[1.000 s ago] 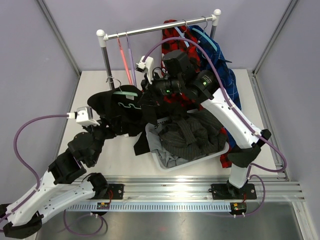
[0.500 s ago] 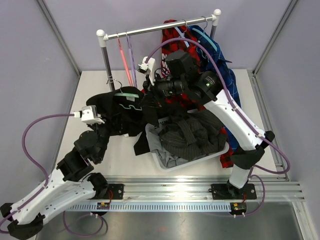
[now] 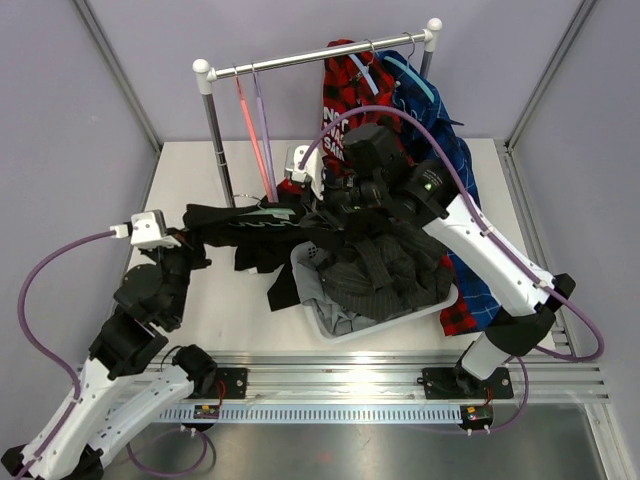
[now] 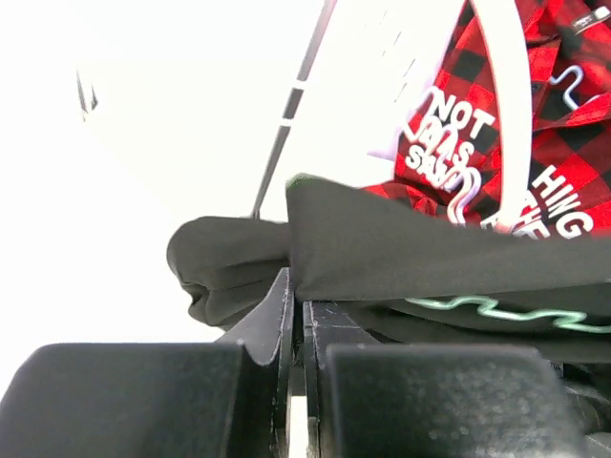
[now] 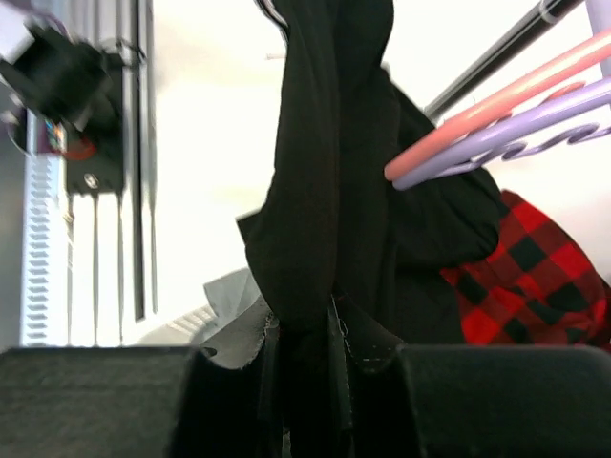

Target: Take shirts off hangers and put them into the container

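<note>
Lilac walls (image 3: 60, 110) close in the white table (image 3: 220, 310) on three sides; open tabletop shows left of the basket (image 3: 330, 326). A rail (image 3: 300, 60) spans the back edge, carrying a red plaid shirt (image 3: 350, 85) and a blue plaid shirt (image 3: 455, 165). The black shirt (image 3: 250, 228) stretches between both arms, just beside the basket, which holds a grey shirt (image 3: 385, 265). The left gripper (image 4: 298, 320) and the right gripper (image 5: 329, 348) each pinch the black shirt.

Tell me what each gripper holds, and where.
Both hold the black shirt: left gripper a fold at its left end, right gripper bunched cloth at the other.
</note>
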